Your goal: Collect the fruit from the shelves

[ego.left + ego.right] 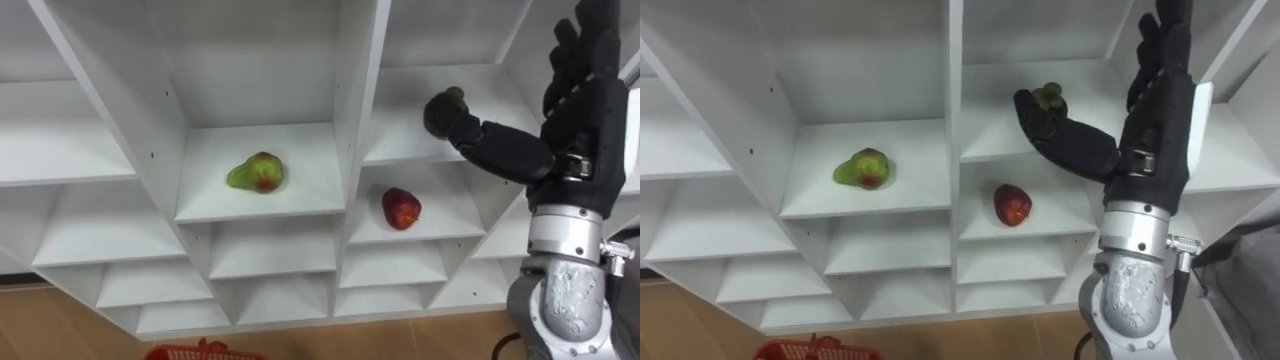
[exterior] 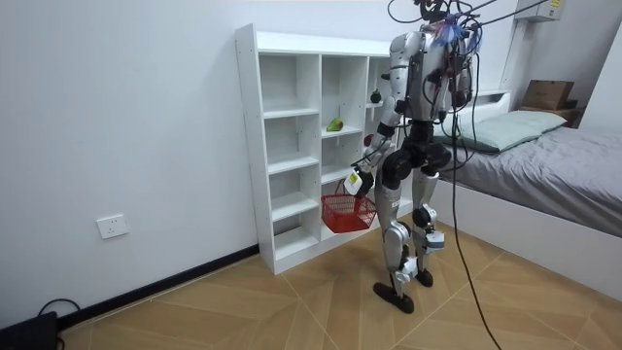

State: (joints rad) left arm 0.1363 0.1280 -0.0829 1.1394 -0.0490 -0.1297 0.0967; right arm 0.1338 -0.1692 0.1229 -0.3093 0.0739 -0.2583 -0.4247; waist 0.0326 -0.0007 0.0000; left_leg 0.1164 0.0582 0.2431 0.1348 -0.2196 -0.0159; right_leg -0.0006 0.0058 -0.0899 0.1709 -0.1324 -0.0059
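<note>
White closet (image 1: 355, 100) in front of me, open cubbies all the way across, wood floor below, and I'm standing right up against it. Three fruits on show: a green-and-red fruit (image 1: 257, 172) alone in the middle cubby, a red apple (image 1: 401, 208) one column right and a shelf lower, and a small dark fruit with a green cap (image 1: 452, 98) on the shelf above the apple. My right hand (image 1: 585, 110) is up at that top one, fingers straight and spread upward, thumb stretched out left with its tip at the dark fruit. Touching or just beside, I can't tell, and nothing is clamped. My left hand (image 2: 357, 181) hangs low with the red basket (image 2: 342, 211) dangling from it, hooked on the handle as far as I can judge. That little fruit looks light, round and smooth, so I reckon it'll roll if I nudge it. I'd wrap it from above and behind, fingers over the far side, thumb in front. It probably bruises, so gentle pressure. Room is tight: the upright divider sits just to its left and there's a shelf overhead, but the open front gives a clear pull straight out toward me and down to the basket
</note>
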